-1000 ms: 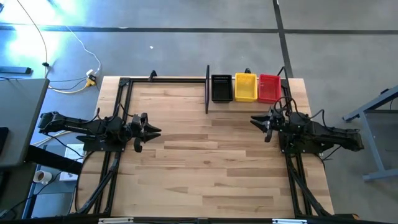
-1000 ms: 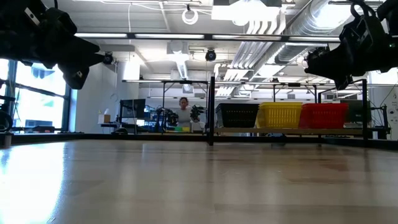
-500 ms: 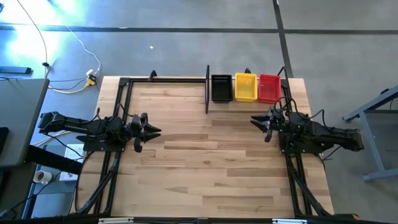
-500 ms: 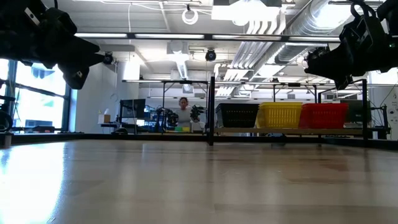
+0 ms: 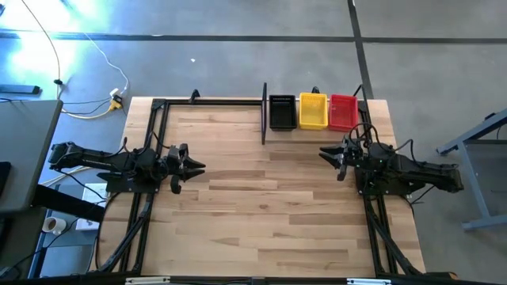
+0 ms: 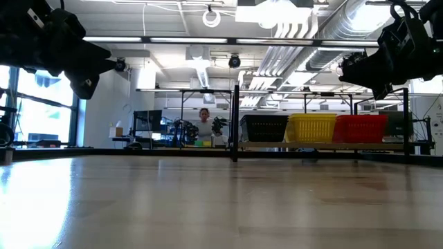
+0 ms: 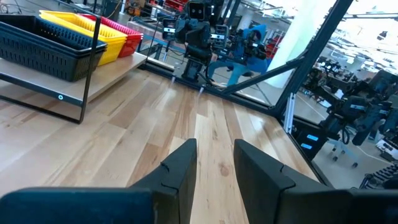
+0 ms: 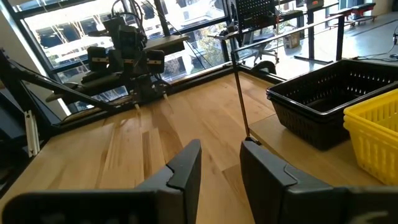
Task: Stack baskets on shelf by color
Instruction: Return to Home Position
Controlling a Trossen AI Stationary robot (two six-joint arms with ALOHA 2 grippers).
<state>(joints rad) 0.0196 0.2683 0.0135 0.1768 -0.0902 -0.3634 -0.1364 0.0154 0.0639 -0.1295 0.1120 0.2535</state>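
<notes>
Black baskets (image 5: 282,112), yellow baskets (image 5: 312,111) and red baskets (image 5: 342,112) stand side by side on the shelf (image 5: 264,119) at the table's far right, resting on its light wooden base (image 6: 318,145). How many are stacked in each pile I cannot tell. My left gripper (image 5: 198,165) hovers above the table's left side, open and holding nothing; its fingers show in the left wrist view (image 7: 214,163). My right gripper (image 5: 326,154) hovers at the right side, just near of the shelf, open and holding nothing (image 8: 221,163).
The bare wooden tabletop (image 5: 261,198) stretches between the two arms. A black metal frame (image 5: 158,107) runs along the table's far and side edges. The shelf's tall upright post (image 6: 235,124) stands at its left end. A person (image 6: 204,123) sits in the room beyond the table.
</notes>
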